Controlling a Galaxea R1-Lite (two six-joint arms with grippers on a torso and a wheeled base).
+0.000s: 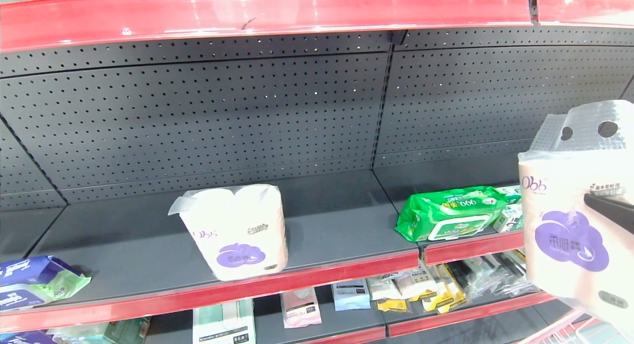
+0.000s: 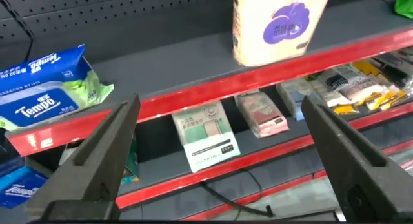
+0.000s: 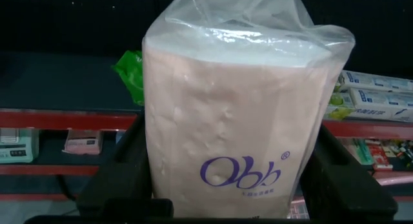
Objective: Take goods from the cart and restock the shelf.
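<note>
Beside the shelf's right-hand end, a pack of paper rolls (image 1: pixel 574 225) is held up off any surface, clamped between the fingers of the right claw (image 3: pixel 235 185). It is carried upright, with its plastic handle flap on top. The left claw (image 2: pixel 221 108) is seen with its fingers spread apart and nothing between them, low before the red front lip (image 2: pixel 193 98).

The step in hand is judged to be the carry from cart to shelf: one pack is lifted but not yet set down. A matching pack (image 1: pixel 235 230) is already stood on the shelf board (image 1: pixel 342 210), near the lip.

For the next move, the held pack has to be brought leftward and inward over the lip, then lowered onto bare board. The widest open room is offered between the standing pack and the green wet-wipes pack (image 1: pixel 448 212). More is left between the standing pack and the blue wet-wipes pack (image 1: pixel 34 279) at the left end. Ample height is left under the upper shelf edge (image 1: pixel 247 12), and depth is limited by the pegboard back (image 1: pixel 223 111). Care is called for at the lip, on which the pack's base could catch, and beside the green pack, which could be nudged.
</note>
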